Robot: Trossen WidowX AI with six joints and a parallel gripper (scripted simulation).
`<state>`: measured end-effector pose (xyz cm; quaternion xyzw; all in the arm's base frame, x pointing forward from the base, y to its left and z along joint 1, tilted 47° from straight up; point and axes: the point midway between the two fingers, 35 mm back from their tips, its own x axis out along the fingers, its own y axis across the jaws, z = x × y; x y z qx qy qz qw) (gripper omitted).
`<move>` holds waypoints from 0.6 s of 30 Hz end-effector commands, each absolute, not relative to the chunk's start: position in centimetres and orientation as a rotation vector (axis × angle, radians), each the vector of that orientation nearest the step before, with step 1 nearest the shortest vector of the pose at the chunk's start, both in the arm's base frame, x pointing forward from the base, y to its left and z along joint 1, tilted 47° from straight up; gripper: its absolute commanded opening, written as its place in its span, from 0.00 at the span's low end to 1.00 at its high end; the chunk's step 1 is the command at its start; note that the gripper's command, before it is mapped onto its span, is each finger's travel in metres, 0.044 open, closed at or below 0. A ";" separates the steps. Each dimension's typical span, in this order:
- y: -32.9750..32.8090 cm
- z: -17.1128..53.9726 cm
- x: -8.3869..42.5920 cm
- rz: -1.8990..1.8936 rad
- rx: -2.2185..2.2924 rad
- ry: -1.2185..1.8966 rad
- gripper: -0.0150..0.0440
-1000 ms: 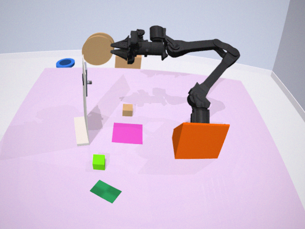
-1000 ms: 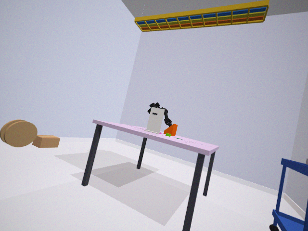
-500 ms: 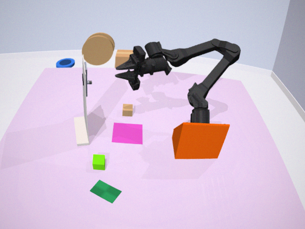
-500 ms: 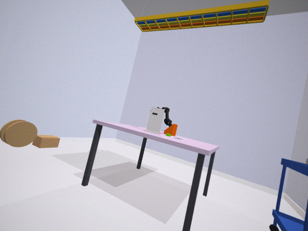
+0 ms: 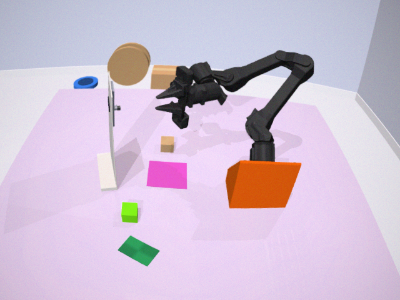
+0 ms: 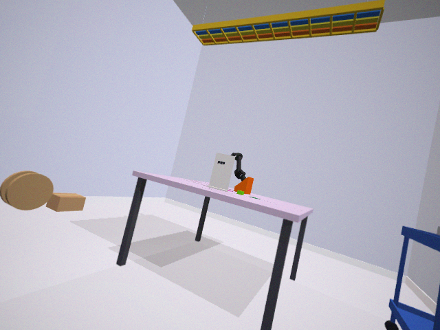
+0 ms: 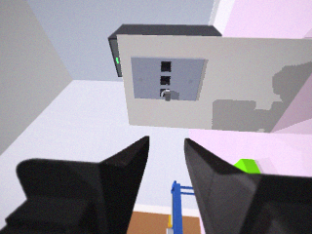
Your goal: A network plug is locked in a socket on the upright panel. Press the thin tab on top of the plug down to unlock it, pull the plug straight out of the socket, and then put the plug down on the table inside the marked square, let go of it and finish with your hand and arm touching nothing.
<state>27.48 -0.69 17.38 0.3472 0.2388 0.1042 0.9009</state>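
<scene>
The plug point(image 5: 117, 107) point(image 7: 167, 96) sticks out of the socket plate point(image 7: 141, 75) on the upright white panel point(image 5: 111, 139) point(image 6: 220, 177) point(image 7: 253, 63). In the wrist view it sits in the lowest of three openings. Its tab is too small to make out. My gripper point(image 5: 156, 102) point(image 7: 167, 141) is partly open and empty. It is in the air on the plug's side of the panel, apart from the plug, fingertips pointing towards the panel. The panel hides it in the exterior view. A flat magenta square point(image 5: 166, 174) lies on the table point(image 5: 290, 264) point(image 6: 302, 213).
A wooden cube point(image 5: 167, 144) stands behind the magenta square. A lime cube point(image 5: 129, 212) point(image 6: 240, 192) point(image 7: 248, 166) and a flat green patch point(image 5: 139, 250) lie nearer the top camera. A large orange wedge point(image 5: 258, 184) point(image 6: 244, 186) stands beside the arm's base.
</scene>
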 end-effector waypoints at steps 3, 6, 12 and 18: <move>-0.5 17.1 29.2 0.214 0.725 0.498 0.52; -0.3 16.9 30.1 0.215 0.725 0.498 0.52; 0.2 16.5 32.1 0.216 0.725 0.496 0.52; 0.4 16.3 32.9 0.216 0.727 0.495 0.52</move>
